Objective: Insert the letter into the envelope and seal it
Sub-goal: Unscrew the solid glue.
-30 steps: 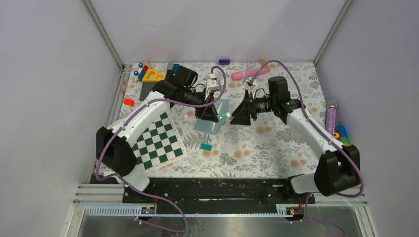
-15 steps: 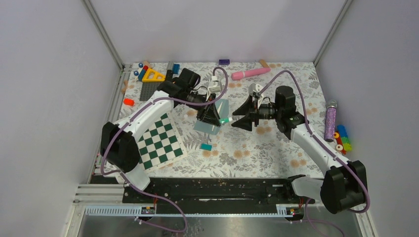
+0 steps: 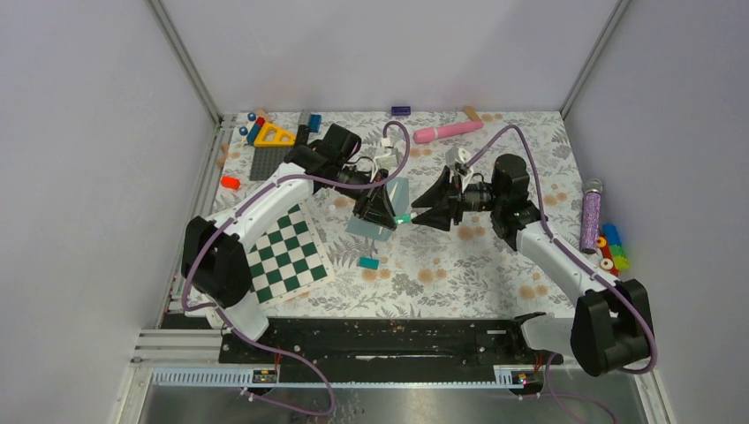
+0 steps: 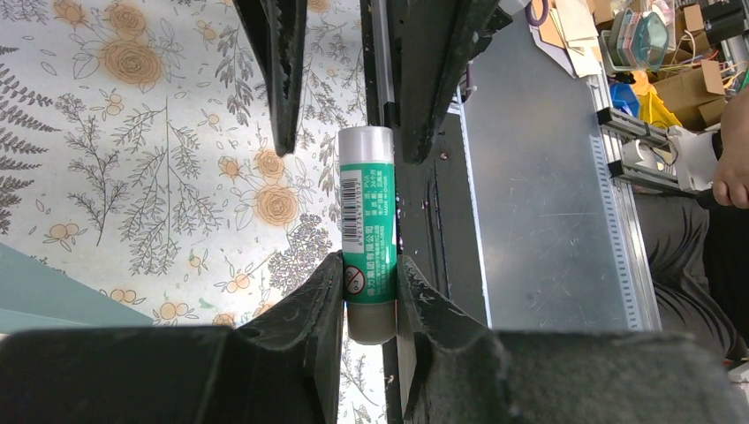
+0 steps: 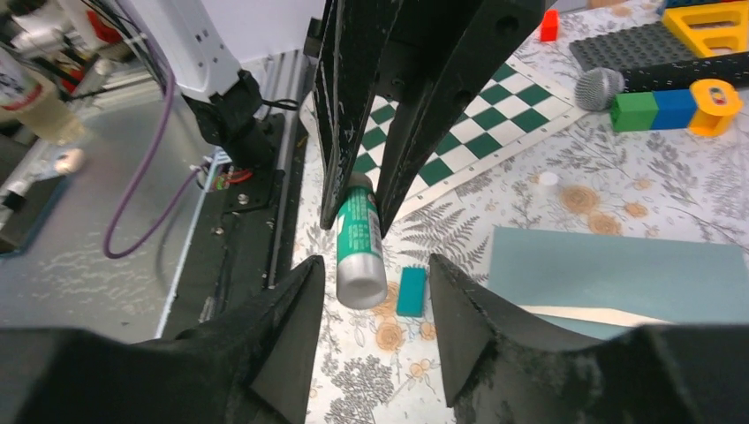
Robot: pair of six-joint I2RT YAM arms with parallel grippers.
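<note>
Centre frame, the left gripper (image 4: 369, 284) pinches the glue stick (image 4: 367, 212) by its base; its cap points lengthwise between the right gripper (image 5: 372, 268) jaws (half open, empty).

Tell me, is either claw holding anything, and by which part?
The left gripper pinches the green glue stick by its base end; the right gripper stands open around its silver cap end.

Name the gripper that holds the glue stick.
The left gripper: its jaws are shut on the green glue stick. The right gripper has jaws open around the stick's free end.
</note>
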